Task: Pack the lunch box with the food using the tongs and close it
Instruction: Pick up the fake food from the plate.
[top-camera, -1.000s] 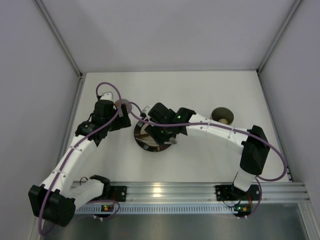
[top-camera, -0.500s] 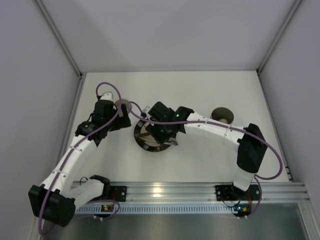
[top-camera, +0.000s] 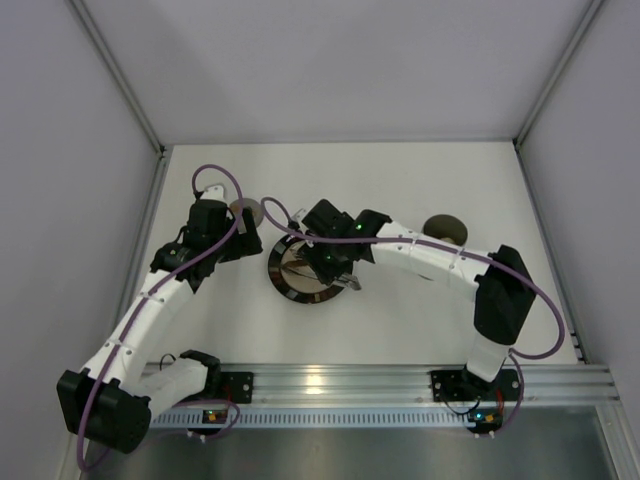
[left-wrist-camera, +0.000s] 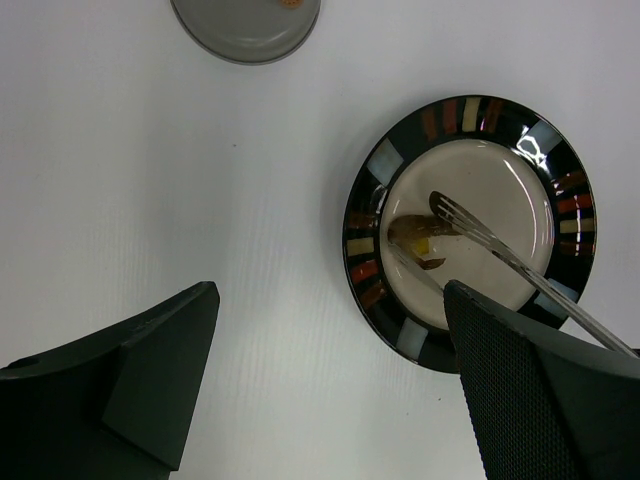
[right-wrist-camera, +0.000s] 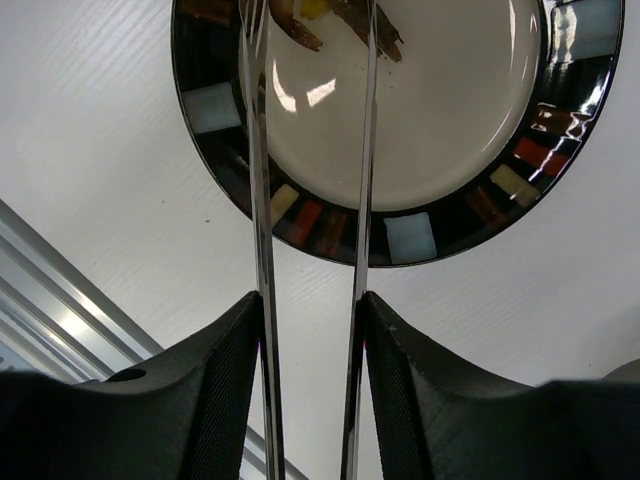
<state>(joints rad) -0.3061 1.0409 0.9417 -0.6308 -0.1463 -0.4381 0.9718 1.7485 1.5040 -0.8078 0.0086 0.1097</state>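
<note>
You're partway through. The lunch box (left-wrist-camera: 245, 25) stands lidless toward the worktop's left edge and holds at least one orange bit (left-wrist-camera: 290, 3). The plate (left-wrist-camera: 365, 250) beside it carries only a brown-and-yellow piece (left-wrist-camera: 415, 235). Your right gripper (right-wrist-camera: 312, 325) squeezes the tongs (right-wrist-camera: 258, 200), their tips at that piece. Your left gripper (left-wrist-camera: 328, 300) hangs released above the worktop between box and plate. Closing the box is not yet done.

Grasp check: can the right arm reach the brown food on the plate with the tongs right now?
Likely yes. The right gripper holds the tongs, and their arms straddle the brown food on the plate, with nothing between. The left gripper hangs open, off to the side.
</note>
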